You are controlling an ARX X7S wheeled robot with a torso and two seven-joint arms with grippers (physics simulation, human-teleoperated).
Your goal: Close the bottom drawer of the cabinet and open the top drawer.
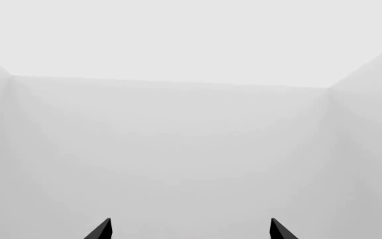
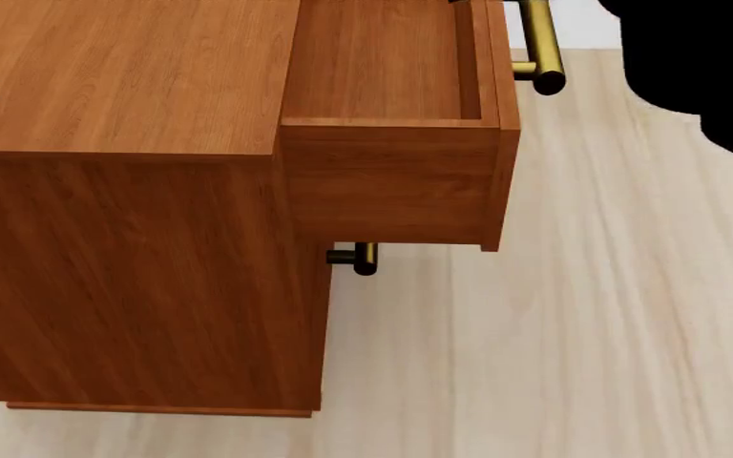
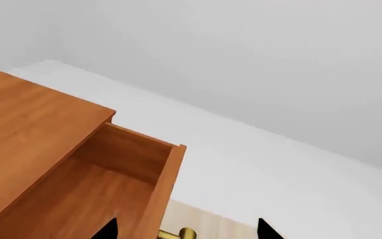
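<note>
The cabinet (image 2: 125,239), reddish-brown wood grain, fills the head view from 9 o'clock to centre and stands on a pale plank floor (image 2: 571,334). Its top drawer (image 2: 392,124) is pulled well out toward 3 o'clock, the box open to the camera and showing a bare wooden bottom; the brass bar handle (image 2: 538,48) juts from its front at 1 o'clock. Beneath the drawer's overhang a second brass handle (image 2: 354,258) sits close against the cabinet's front face, near centre. The bottom drawer itself cannot be made out from this angle; no lower drawer box projects beyond the cabinet's front. A black mass, part of the robot (image 2: 698,67), cuts into the head view at 2 o'clock.

The right wrist view gives what the head view does not: the drawer's inner wall and front edge seen from beside it against a white wall, the cabinet top at 9 o'clock, and a stub of brass handle at 6 o'clock. The right claw (image 3: 185,230) shows only 2 dark tips at the picture's edge, spread apart with the handle stub between them; whether they touch it cannot be told.

The left wrist view shows neither cabinet nor drawer, only blank grey-white walls meeting at corners. The left claw (image 1: 189,230) appears as 2 dark tips, spread wide with nothing between them.
</note>
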